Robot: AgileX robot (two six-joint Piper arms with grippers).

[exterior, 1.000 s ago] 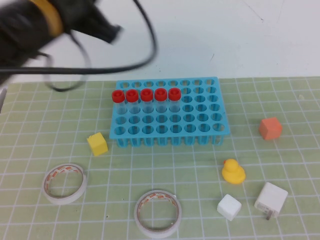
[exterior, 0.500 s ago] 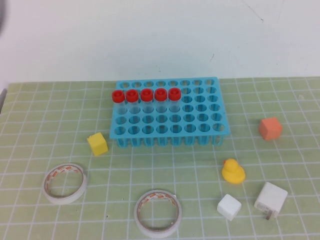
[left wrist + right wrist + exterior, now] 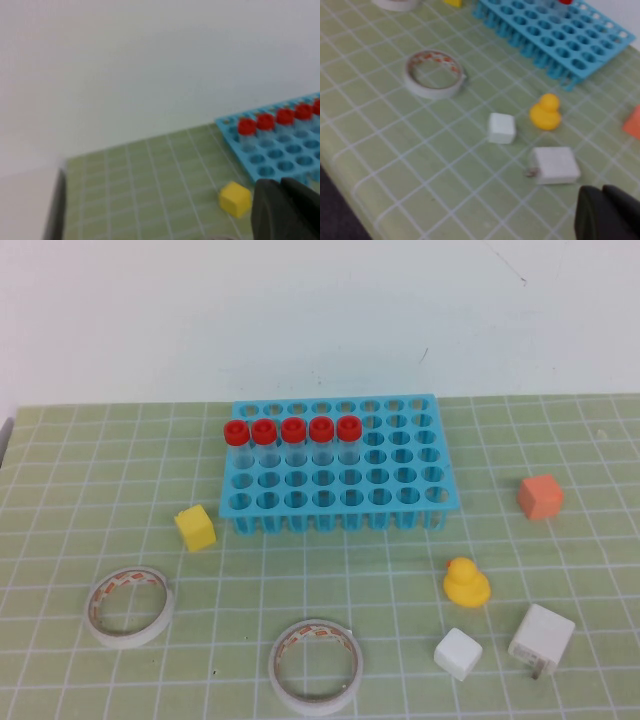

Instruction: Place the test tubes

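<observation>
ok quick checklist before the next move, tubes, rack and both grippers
1. Five red-capped test tubes upright, side by side in the blue rack: ok.
2. No tube loose on the green mat: ok, none visible.
3. Left gripper shut, holding nothing, above the mat left of the rack near the yellow cube: ok.
4. Right gripper shut, holding nothing, above the mat's near right part by the white adapter: ok.
5. Neither arm over the rack in the high view: ok.

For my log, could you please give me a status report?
Left gripper shut, clear of rack. Right gripper shut, near white adapter. Five test tubes racked. Nothing obstructing.
</observation>
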